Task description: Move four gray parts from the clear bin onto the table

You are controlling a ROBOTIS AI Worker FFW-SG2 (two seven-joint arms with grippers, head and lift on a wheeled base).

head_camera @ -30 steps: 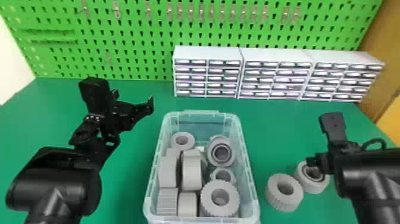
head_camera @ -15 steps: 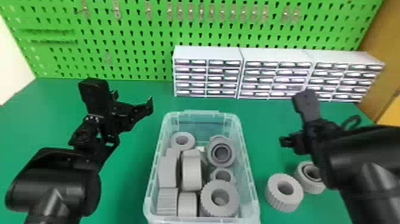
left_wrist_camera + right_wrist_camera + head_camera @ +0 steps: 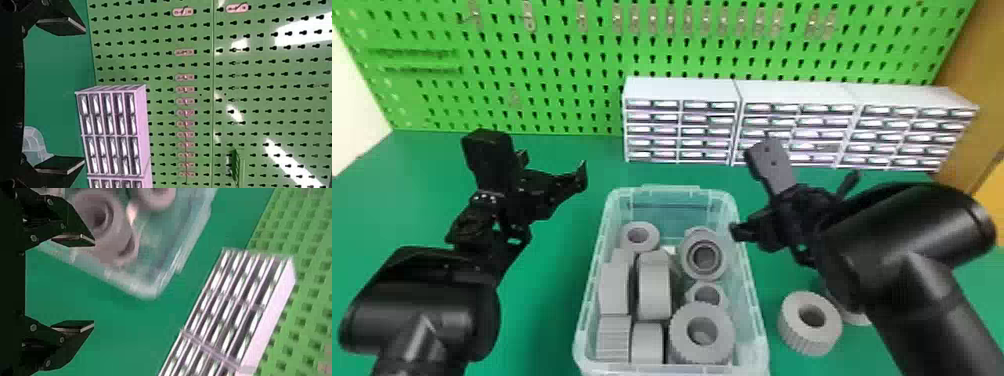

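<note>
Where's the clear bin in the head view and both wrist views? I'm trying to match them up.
Head view: the clear bin is in the lower middle.
Left wrist view: a pale corner of it, near one finger of the left gripper.
Right wrist view: its rim, near one finger of the right gripper.
Shared landmark: green pegboard.

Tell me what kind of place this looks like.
Probably a workshop or parts-sorting bench: there's a green pegboard with metal hooks, white drawer cabinets, and a clear bin of gray parts.
</note>
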